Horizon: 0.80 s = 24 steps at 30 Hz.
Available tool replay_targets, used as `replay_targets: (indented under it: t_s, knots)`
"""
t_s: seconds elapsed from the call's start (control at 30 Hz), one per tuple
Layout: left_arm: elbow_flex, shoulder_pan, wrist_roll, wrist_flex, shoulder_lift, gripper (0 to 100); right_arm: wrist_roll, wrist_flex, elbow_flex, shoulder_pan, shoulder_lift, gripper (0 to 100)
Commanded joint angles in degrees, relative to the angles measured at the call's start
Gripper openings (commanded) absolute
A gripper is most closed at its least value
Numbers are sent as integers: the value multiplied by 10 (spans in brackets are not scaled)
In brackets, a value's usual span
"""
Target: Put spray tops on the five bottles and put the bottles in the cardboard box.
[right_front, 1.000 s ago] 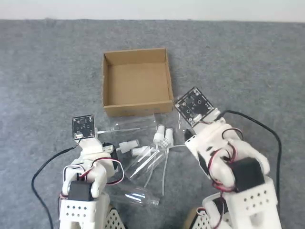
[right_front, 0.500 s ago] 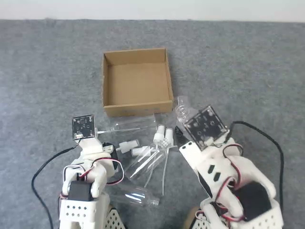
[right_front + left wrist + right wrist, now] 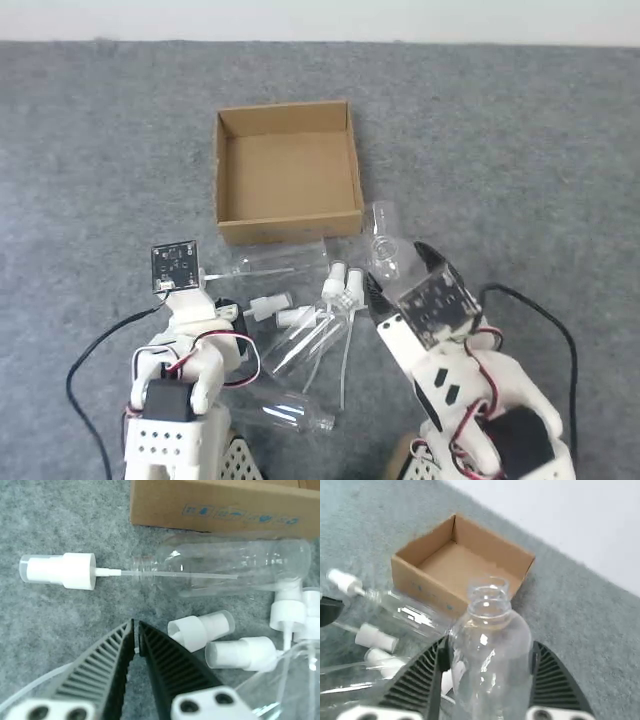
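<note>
While the left gripper point(image 3: 136, 626) sits low over the grey carpet point(image 3: 520, 150) with its two ribbed fingers point(image 3: 170, 665) pressed together on nothing, the right gripper point(image 3: 489, 649) is clamped on a clear bottle point(image 3: 490, 630), one finger on each side of its body. That bottle has an open neck, which points towards the cardboard box point(image 3: 435, 587). From above, it is held off the carpet just outside the box, by the corner nearest the right arm, and no part of it is over the box's floor.

A second bottle point(image 3: 235, 575) lies on its side close along the box wall that faces the arms. A thin tube runs into its neck from a long spray top point(image 3: 60, 571), which lies on the carpet beyond the mouth and is not seated on the neck. Two loose spray tops point(image 3: 200, 630) lie a little farther from the box than this bottle, just beside the left gripper's fingertips.

Farther again from the box, between the two arms, more bottles point(image 3: 300, 340) lie on their sides among thin tubes. The last bottle point(image 3: 285, 408) lies farthest from the box, next to the left arm's base.
</note>
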Motion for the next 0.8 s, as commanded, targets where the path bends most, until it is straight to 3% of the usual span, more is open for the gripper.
replay_targets:
  t_s: [0.0, 0.77]
  knots:
    - [-7, -4, -4, 3, -7, 13, -6, -13, 14, -8, -47, 132]
    - [-7, 1, -3, 3, -7, 13, -40, -26, 62, -7, -64, 133]
